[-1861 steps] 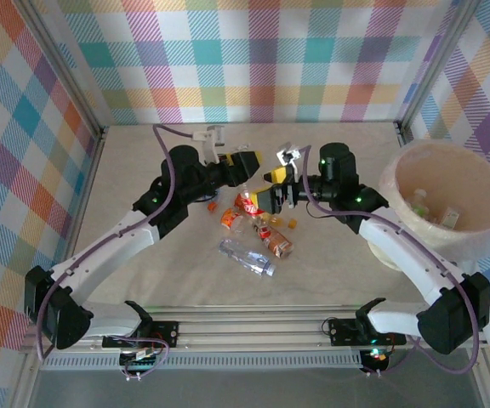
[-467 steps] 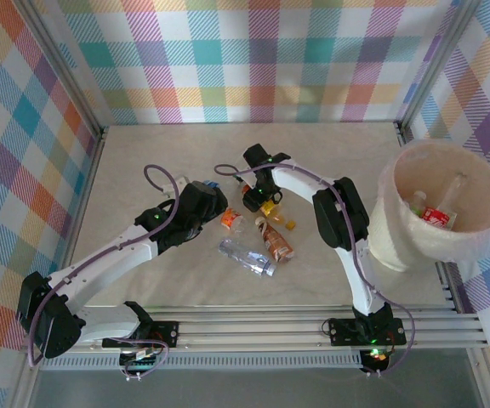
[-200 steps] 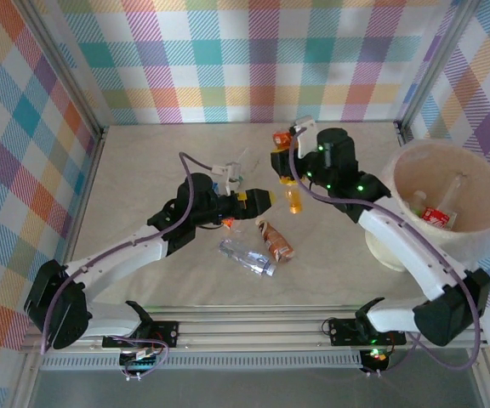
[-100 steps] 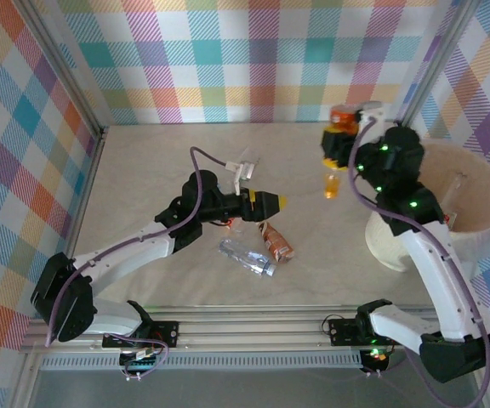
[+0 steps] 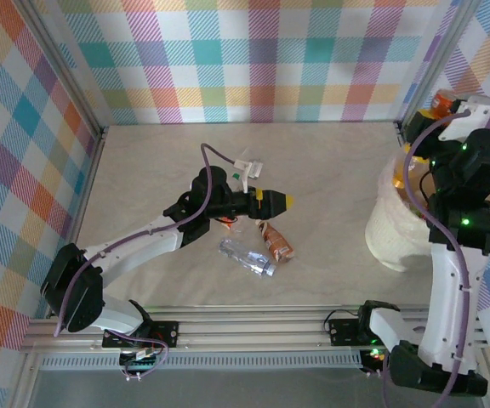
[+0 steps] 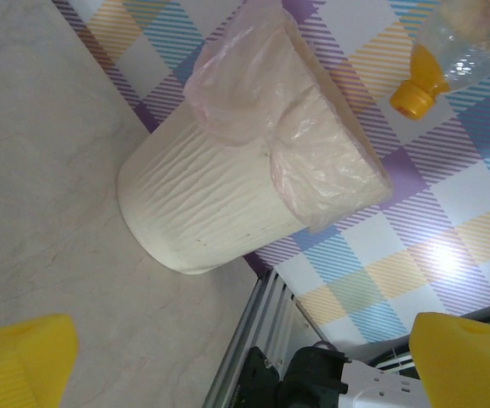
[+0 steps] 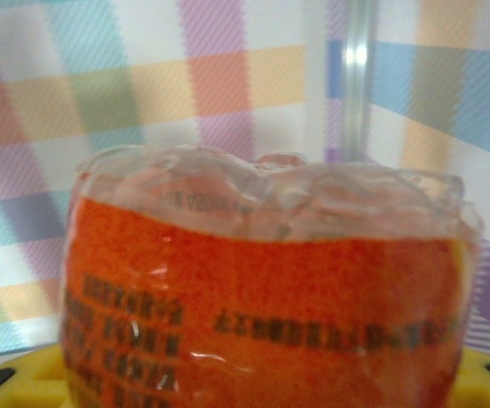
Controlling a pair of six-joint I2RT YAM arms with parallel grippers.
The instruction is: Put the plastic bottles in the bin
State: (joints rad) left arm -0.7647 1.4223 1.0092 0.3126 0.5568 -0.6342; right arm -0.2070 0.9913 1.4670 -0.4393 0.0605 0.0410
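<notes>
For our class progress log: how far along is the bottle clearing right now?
Done: cannot tell; the right arm hides most of the bin. In hand: the right end effector grips an orange-label bottle raised by the bin's rim. Left: at least a clear bottle and a brown-label bottle lie on the table near the open left end effector.

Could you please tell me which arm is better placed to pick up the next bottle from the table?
Left. The left gripper, jaws open, hovers beside the loose bottles; the right gripper is up by the bin, jaws shut on an orange-labelled bottle.
</notes>
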